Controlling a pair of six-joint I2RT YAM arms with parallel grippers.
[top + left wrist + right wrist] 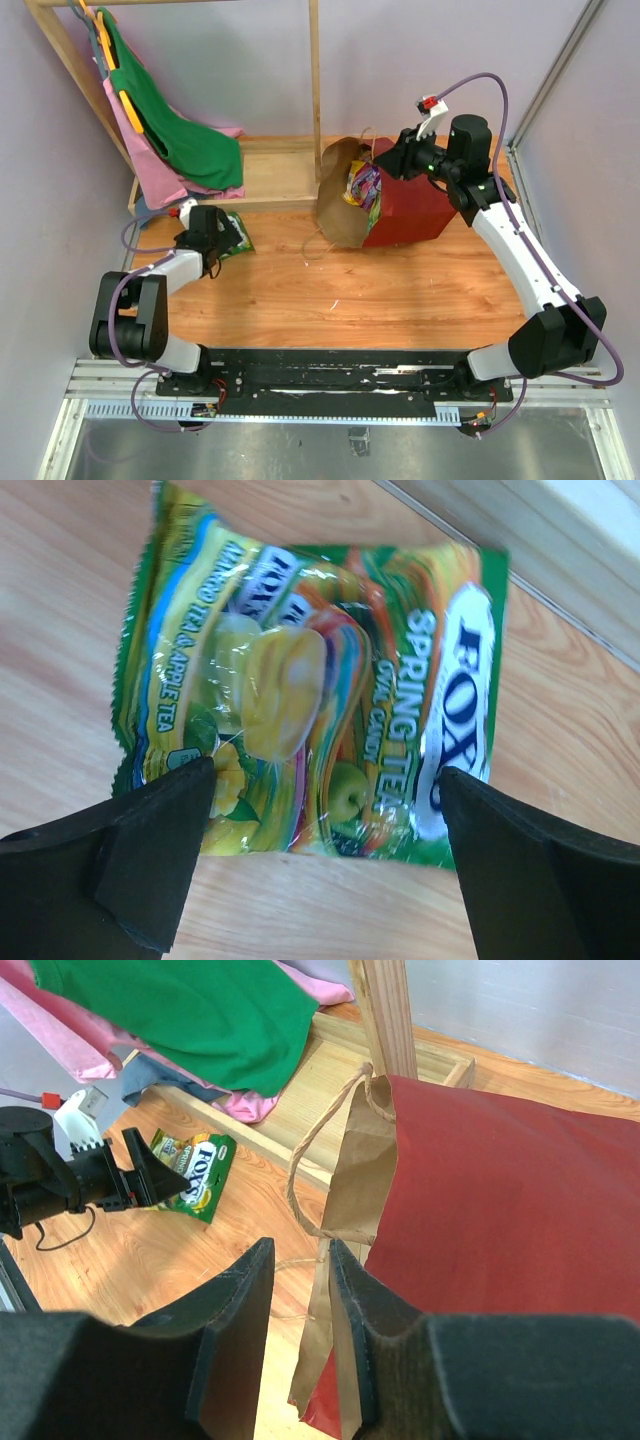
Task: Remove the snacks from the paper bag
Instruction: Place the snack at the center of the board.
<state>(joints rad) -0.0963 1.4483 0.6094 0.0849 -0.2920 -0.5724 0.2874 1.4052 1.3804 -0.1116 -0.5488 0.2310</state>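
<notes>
The paper bag (415, 210) lies on its side, dark red outside, with its brown mouth facing left. Several bright snacks (363, 187) show inside the mouth. One green snack packet (310, 680) lies flat on the table to the left (238, 235). My left gripper (325, 780) stands wide open over the packet's near edge, a finger at each side, not holding it. My right gripper (298, 1250) hovers at the bag's upper rim (392, 160). Its jaws are a narrow gap apart, with the brown rim (365, 1160) beside the right finger, unpinched.
A wooden rack with green and pink cloths (180, 140) stands at the back left, its post (315, 90) just behind the bag's mouth. The rack's low base (270, 170) runs behind the packet. A tan loop handle (300, 1175) hangs from the bag's rim.
</notes>
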